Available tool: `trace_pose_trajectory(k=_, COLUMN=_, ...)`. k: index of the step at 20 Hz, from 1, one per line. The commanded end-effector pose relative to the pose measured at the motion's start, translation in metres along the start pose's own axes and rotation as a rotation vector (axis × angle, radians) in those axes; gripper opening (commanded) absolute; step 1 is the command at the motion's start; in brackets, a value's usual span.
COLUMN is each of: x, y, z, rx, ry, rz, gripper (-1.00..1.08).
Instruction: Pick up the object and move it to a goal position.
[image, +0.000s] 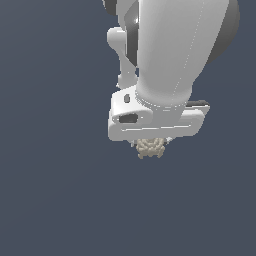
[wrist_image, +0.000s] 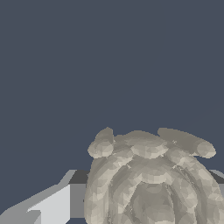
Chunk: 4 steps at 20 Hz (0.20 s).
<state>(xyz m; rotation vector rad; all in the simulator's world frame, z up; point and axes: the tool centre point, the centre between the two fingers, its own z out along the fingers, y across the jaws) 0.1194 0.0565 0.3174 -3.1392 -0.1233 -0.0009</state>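
From my seat, reading the exterior view from its left side across, I first meet plain dark slate-blue background, then the white, blocky Franka gripper (image: 152, 141) hanging under the thick white arm (image: 172, 50). Tucked right beneath the gripper's body is the small beige-tan lumpy object (image: 150, 148) — only its lower edge peeks out, and the fingers themselves are hidden behind the hand. Further to that view's right there is only more flat background; I see no marker for a goal anywhere.

The wrist view fills in more. The beige-tan lumpy object (wrist_image: 151, 179) with its concentric ridges sits huge and close to the lens, right in the gripper's reach. A pale grey finger (wrist_image: 52, 205) shows at one side of it, touching or just beside it, and a sliver of grey shows at the other side. I judge the jaws to be closed in on the object, though I cannot see the contact faces clearly enough to swear to a firm clamp.

As for progress — I would say the grasp looks made, or very nearly. I cannot tell whether the object is lifted, as no surface or shadow shows. The carry to the goal is what remains.
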Motion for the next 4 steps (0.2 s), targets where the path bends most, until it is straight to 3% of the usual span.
trace_pose_trajectory(k=1, x=0.0012, y=-0.0001, z=-0.0028, rx=0.0, ry=0.0, rz=0.0, gripper=-1.0)
trace_pose_trajectory(k=4, x=0.0016, y=-0.0002, z=-0.0038, rx=0.0, ry=0.0, rz=0.0, gripper=-1.0)
